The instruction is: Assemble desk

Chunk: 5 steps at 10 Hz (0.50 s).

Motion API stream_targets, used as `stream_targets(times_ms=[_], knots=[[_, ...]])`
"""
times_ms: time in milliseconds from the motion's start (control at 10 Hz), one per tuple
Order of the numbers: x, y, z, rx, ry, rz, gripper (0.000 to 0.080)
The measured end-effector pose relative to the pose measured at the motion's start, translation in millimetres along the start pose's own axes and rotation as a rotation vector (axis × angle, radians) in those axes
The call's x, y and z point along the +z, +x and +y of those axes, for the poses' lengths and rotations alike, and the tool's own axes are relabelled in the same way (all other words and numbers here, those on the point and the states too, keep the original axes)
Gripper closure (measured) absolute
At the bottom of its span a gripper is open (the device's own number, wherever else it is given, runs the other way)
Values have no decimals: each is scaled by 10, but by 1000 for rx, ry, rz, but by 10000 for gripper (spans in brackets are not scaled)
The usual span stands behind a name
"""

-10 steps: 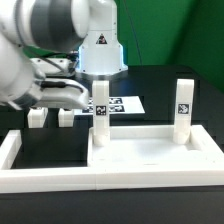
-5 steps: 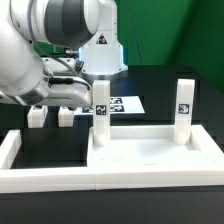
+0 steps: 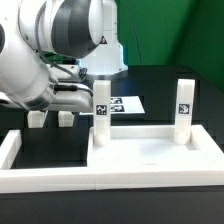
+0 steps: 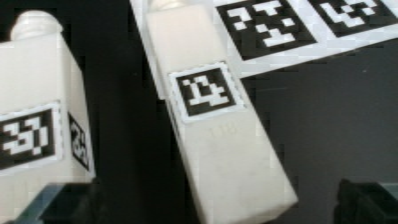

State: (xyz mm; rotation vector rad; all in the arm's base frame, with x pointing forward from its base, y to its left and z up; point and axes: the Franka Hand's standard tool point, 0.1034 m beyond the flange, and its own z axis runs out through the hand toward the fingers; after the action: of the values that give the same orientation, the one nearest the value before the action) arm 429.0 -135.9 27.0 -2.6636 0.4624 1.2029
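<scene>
One leg [image 3: 101, 110] and a second leg [image 3: 184, 108] are stood on the tabletop's [image 3: 150, 160] rear corners. The marker board [image 3: 128, 104] is laid behind, and loose legs [image 3: 37, 119] are set at the exterior view's left.

The tabletop [image 3: 150, 155] and legs [image 3: 183, 90] look smooth matt white plastic; the table [image 3: 160, 85] is matt black.

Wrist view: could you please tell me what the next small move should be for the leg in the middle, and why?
Probably shut the jaws on the leg. They stand open, a dark tip on either side of it, with the leg centred between them. It stands upright on the black table, off the tabletop, so a grip seems the likely step before lifting it.
</scene>
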Motion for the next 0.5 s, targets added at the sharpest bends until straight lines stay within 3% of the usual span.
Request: stream_targets(times_ms=[500], knots=[[56,-40,20,-1,10,-29,151]])
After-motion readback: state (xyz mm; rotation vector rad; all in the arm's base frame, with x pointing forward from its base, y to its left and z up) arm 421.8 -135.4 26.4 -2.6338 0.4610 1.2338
